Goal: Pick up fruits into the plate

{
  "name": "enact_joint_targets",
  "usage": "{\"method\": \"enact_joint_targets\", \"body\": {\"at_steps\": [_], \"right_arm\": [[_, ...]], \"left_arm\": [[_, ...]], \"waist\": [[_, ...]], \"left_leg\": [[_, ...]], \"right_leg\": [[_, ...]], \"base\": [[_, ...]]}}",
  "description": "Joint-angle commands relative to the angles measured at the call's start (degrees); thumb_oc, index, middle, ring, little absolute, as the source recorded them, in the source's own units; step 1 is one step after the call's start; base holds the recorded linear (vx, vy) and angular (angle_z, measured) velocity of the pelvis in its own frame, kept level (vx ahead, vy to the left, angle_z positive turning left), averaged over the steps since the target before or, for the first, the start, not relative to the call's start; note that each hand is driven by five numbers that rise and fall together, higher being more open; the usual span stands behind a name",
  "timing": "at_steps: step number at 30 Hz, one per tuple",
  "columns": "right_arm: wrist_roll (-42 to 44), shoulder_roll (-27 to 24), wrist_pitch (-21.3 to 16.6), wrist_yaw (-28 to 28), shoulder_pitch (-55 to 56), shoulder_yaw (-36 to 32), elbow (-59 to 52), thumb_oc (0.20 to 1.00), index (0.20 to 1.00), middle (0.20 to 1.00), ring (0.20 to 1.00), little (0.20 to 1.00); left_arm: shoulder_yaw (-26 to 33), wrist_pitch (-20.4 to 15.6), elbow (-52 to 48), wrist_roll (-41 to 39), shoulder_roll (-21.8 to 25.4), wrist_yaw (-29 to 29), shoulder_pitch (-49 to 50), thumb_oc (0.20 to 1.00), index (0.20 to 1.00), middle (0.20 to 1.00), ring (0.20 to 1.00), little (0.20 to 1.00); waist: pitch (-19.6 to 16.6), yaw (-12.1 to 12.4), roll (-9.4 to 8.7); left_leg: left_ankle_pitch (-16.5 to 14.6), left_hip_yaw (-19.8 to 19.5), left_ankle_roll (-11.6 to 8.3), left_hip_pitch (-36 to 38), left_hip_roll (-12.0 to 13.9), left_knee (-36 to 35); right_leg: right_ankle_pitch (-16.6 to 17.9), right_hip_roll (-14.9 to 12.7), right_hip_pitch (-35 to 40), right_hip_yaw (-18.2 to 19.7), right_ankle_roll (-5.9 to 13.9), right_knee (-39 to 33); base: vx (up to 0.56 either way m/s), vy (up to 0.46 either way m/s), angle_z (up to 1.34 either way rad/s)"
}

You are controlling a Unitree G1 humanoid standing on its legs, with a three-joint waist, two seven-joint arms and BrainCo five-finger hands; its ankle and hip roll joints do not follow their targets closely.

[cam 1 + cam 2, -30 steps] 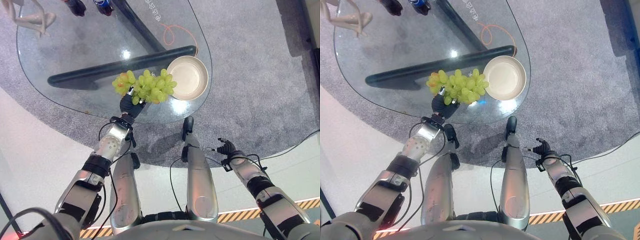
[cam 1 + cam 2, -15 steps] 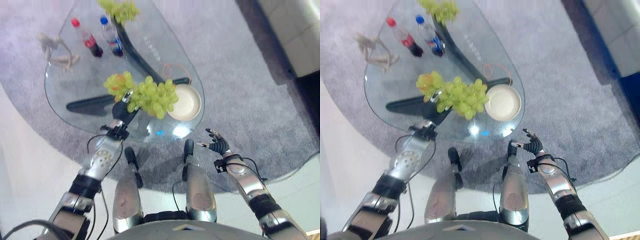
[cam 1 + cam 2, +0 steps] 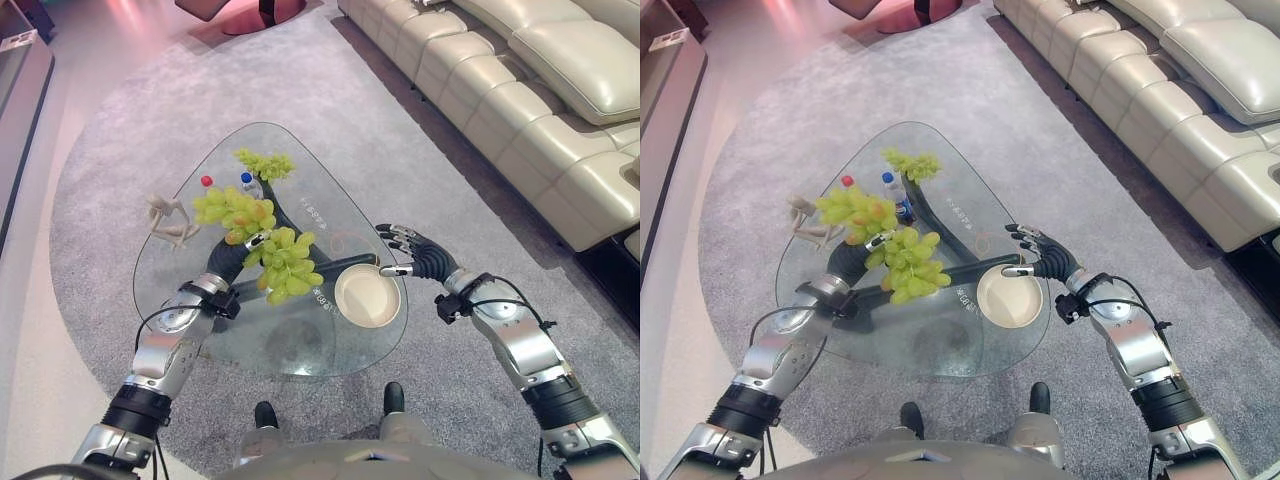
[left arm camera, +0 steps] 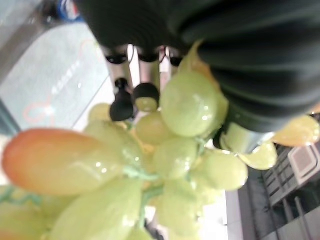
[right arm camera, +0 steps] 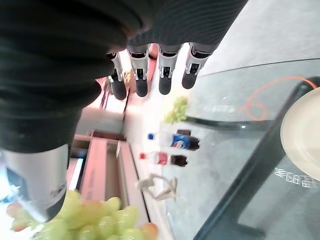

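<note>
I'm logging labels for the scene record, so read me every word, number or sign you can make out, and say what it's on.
White print on the glass table, beside the plate: too small to read.
Second line of white print farther along the table top: too small to read.
Label on the blue-capped bottle: blurred, unreadable.
Label on the red-capped bottle: blurred, unreadable.
Plate and bunch of grapes: no text.
</note>
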Motion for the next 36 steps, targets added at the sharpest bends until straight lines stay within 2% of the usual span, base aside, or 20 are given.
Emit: {"method": "enact_joint_targets", "body": {"at_steps": [1, 4, 5, 10, 16, 18, 22, 28, 36], "right_arm": [[5.1, -0.2, 0.8, 2.8, -4.9, 2.4, -5.3, 1.0, 1.0, 1.0, 1.0, 1.0], [8.1, 0.2, 2.7, 4.4, -6.6, 4.0, -5.6, 1.0, 1.0, 1.0, 1.0, 1.0], [9.2, 0.4, 3.6, 4.4, -7.2, 4.8, -6.0, 1.0, 1.0, 1.0, 1.0, 1.0], [14.5, 2.6, 6.8, 3.5, -10.8, 9.8, -6.8, 1.0, 1.0, 1.0, 1.0, 1.0], [17.2, 5.5, 9.2, 2.2, -12.1, 13.1, -8.1, 1.0, 1.0, 1.0, 1.0, 1.0], [19.1, 6.6, 10.6, 1.4, -12.5, 14.0, -8.9, 1.0, 1.0, 1.0, 1.0, 1.0], [21.5, 8.4, 11.2, -0.4, -13.2, 15.0, -9.6, 1.0, 1.0, 1.0, 1.0, 1.0], [25.2, 11.1, 12.6, -3.7, -15.0, 16.6, -10.5, 1.0, 1.0, 1.0, 1.0, 1.0], [29.8, 13.4, 14.8, -6.5, -15.5, 17.8, -11.5, 1.0, 1.0, 1.0, 1.0, 1.0]], "left_arm": [[0.5, -4.6, -0.7, 7.8, 2.5, 2.3, -5.1, 0.2, 0.2, 0.2, 0.2, 0.2], [-0.6, -6.0, 0.0, 13.4, 3.5, 3.5, -6.1, 0.2, 0.2, 0.2, 0.2, 0.2], [-1.3, -7.1, 0.3, 17.8, 4.1, 4.6, -6.5, 0.2, 0.2, 0.2, 0.2, 0.2], [-4.7, -9.6, 0.9, 23.6, 4.5, 8.9, -9.2, 0.2, 0.2, 0.2, 0.2, 0.2], [-6.6, -10.7, -0.5, 23.4, 2.7, 10.2, -10.1, 0.2, 0.2, 0.2, 0.2, 0.2], [-6.9, -11.6, -1.4, 23.1, 1.8, 11.2, -10.1, 0.2, 0.2, 0.2, 0.2, 0.2], [-7.5, -14.2, -2.6, 21.1, 0.1, 12.4, -11.1, 0.2, 0.2, 0.2, 0.2, 0.2], [-9.2, -14.0, -5.0, 18.9, -2.3, 13.5, -12.6, 0.2, 0.2, 0.2, 0.2, 0.2], [-10.8, -14.6, -6.4, 20.3, -3.9, 15.1, -13.7, 0.2, 0.2, 0.2, 0.2, 0.2]], "waist": [[-2.8, 0.9, -1.15], [-3.1, 1.4, -1.39], [-3.3, 1.5, -1.48], [-3.5, 2.0, -1.95], [-3.9, 2.2, -2.09], [-4.1, 2.2, -2.18], [-4.7, 2.2, -2.41], [-4.9, 2.3, -2.5], [-5.1, 2.2, -2.76]], "left_leg": [[-3.5, -0.6, 0.59, -1.9, 0.4, 4.0], [-3.7, -0.8, 0.57, -1.4, 0.5, 3.9], [-3.8, -0.9, 0.53, -1.3, 0.5, 3.9], [-3.9, -0.5, 0.38, -0.5, 0.8, 3.4], [-3.9, -0.3, 0.19, 0.2, 1.0, 2.8], [-3.8, -0.1, 0.09, 0.5, 1.1, 2.6], [-3.7, 0.4, -0.09, 0.7, 1.4, 2.3], [-3.9, 0.8, -0.15, 1.0, 1.6, 2.2], [-4.3, 1.0, 0.0, 1.1, 1.6, 2.2]], "right_leg": [[-4.3, -0.8, 0.9, -3.6, -0.38, 4.7], [-4.4, -0.8, 1.7, -3.8, -0.38, 4.3], [-4.5, -0.8, 1.8, -3.9, -0.34, 4.2], [-4.1, -1.1, 2.6, -4.4, 0.03, 3.2], [-3.6, -1.3, 3.1, -4.4, 0.31, 2.4], [-3.4, -1.3, 3.4, -4.4, 0.4, 2.2], [-3.1, -1.5, 3.4, -4.6, 0.54, 2.0], [-3.0, -1.7, 3.4, -4.8, 0.81, 1.7], [-3.0, -1.8, 3.3, -4.4, 0.97, 1.6]], "base": [[0.0, 0.0, 0.0], [0.0, -0.012, 0.01], [0.0, 0.0, 0.0], [-0.02, -0.02, 0.02], [0.0, 0.0, 0.0], [0.0, 0.0, 0.0], [0.0, 0.0, 0.0], [0.0, 0.0, 0.0], [0.0, 0.0, 0.0]]}}
